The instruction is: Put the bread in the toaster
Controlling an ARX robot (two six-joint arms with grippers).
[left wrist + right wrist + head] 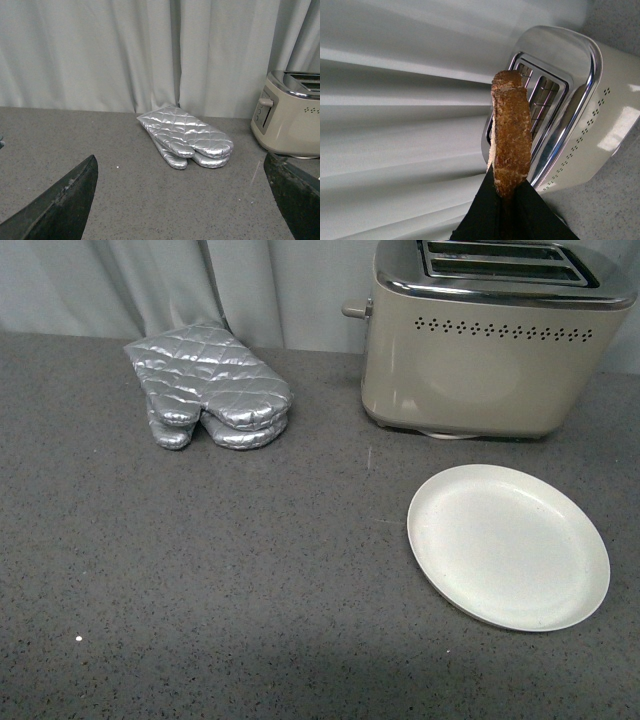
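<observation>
The beige toaster (480, 350) with a chrome top and two slots stands at the back right of the counter. It also shows in the left wrist view (292, 117) and in the right wrist view (570, 115). In the right wrist view my right gripper (509, 192) is shut on the bread (511, 135), seen edge-on with its brown crust, held in the air in front of the toaster's slots. Neither arm shows in the front view. My left gripper (185, 200) is open and empty above the counter, short of the mitt.
A silver quilted oven mitt (210, 385) lies at the back left, also in the left wrist view (187, 135). A round white plate (507, 545), empty, lies in front of the toaster. A grey curtain (200, 280) hangs behind the dark speckled counter (200, 590).
</observation>
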